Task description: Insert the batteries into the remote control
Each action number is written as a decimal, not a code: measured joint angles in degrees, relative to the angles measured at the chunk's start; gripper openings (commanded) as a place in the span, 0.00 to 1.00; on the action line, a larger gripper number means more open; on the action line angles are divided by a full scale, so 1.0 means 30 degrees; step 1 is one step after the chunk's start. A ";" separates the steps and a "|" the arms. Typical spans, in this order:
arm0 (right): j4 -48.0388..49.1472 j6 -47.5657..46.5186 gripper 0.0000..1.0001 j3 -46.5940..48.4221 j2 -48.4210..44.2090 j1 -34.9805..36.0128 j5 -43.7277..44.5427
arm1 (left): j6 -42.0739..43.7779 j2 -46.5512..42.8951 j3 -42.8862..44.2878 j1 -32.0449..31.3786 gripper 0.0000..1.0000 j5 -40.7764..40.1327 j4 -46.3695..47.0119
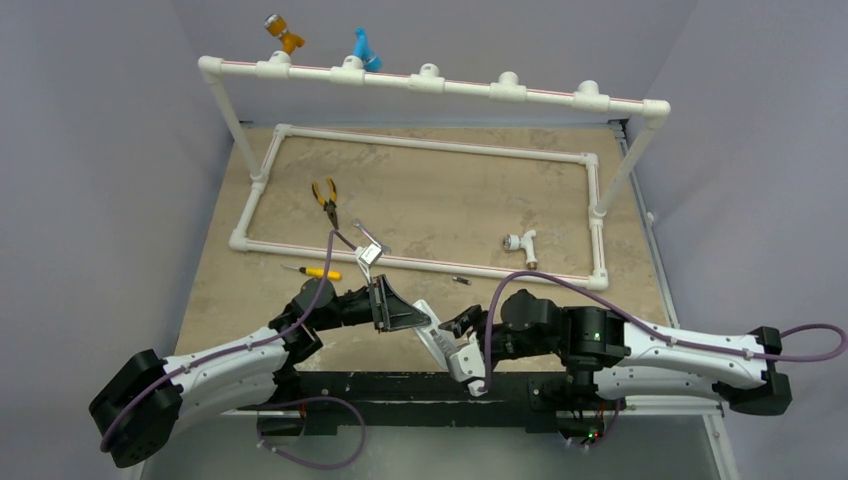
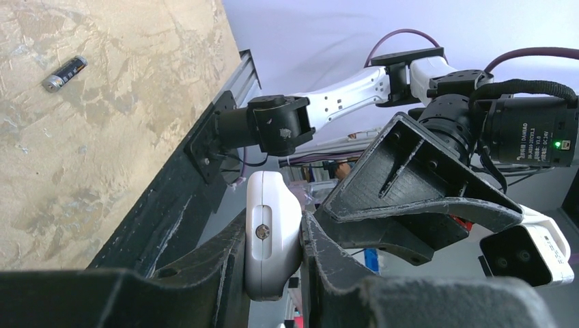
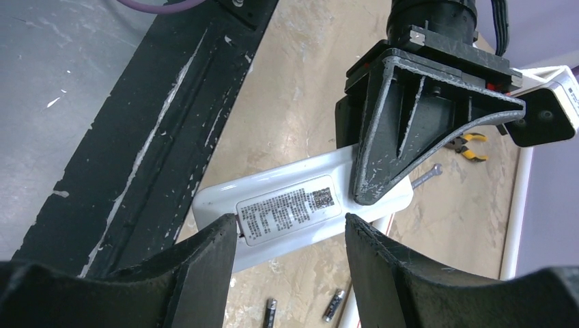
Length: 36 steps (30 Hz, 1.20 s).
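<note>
My left gripper [image 1: 405, 318] [image 2: 273, 236] is shut on one end of the white remote control [image 1: 432, 338] [image 2: 272, 225] and holds it off the table near the front edge. In the right wrist view the remote control [image 3: 293, 205] shows its back with a printed label. My right gripper [image 3: 290, 225] [image 1: 455, 325] stands open over that back; one fingertip [image 3: 222, 236] sits at the label's end and the other is apart from it. Two batteries [image 3: 271, 311] [image 3: 333, 304] lie on the table beneath. One battery [image 2: 65, 74] [image 1: 461, 281] also appears in the left wrist and top views.
A yellow-handled screwdriver [image 1: 318, 272], a silver wrench [image 1: 370, 238] and pliers [image 1: 325, 200] lie left of centre. A white PVC frame [image 1: 430, 264] borders the work area, with a pipe fitting [image 1: 520, 241] inside. The black base rail [image 1: 400, 385] runs along the near edge.
</note>
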 measured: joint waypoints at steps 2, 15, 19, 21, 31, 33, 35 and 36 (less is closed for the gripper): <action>0.0022 -0.0007 0.57 0.0000 0.0146 0.0000 -0.0007 | 0.0000 -0.0015 0.0000 0.0000 0.00 0.0000 -0.0022; -0.0153 -0.0029 0.60 0.0000 0.0503 0.0000 -0.0087 | 0.0015 -0.0029 0.0000 0.0000 0.00 -0.0051 -0.0291; -0.0270 -0.0029 0.60 0.0000 0.0503 0.0000 -0.0138 | 0.0015 -0.0007 0.0000 0.0000 0.00 -0.0044 -0.0291; -0.0270 -0.0029 0.60 0.0000 0.0503 0.0000 -0.0109 | 0.0015 0.0000 0.0000 0.0000 0.00 -0.0044 -0.0299; -0.0131 -0.0335 0.59 -0.0029 0.0707 0.0036 0.1093 | 0.0080 0.0022 0.0000 0.0058 0.00 -0.0459 -0.0539; 0.0146 -0.0393 0.59 -0.0175 0.0648 0.0036 0.1173 | 0.0073 0.0022 0.0000 0.0102 0.00 -0.0532 -0.0539; 0.0459 -0.0430 0.59 -0.0393 0.0525 0.0036 0.1246 | 0.0080 0.0029 0.0000 0.0124 0.00 -0.0597 -0.0539; 0.0590 -0.0444 0.59 -0.0488 0.0444 0.0036 0.1260 | 0.0080 0.0044 0.0000 0.0124 0.00 -0.0605 -0.0539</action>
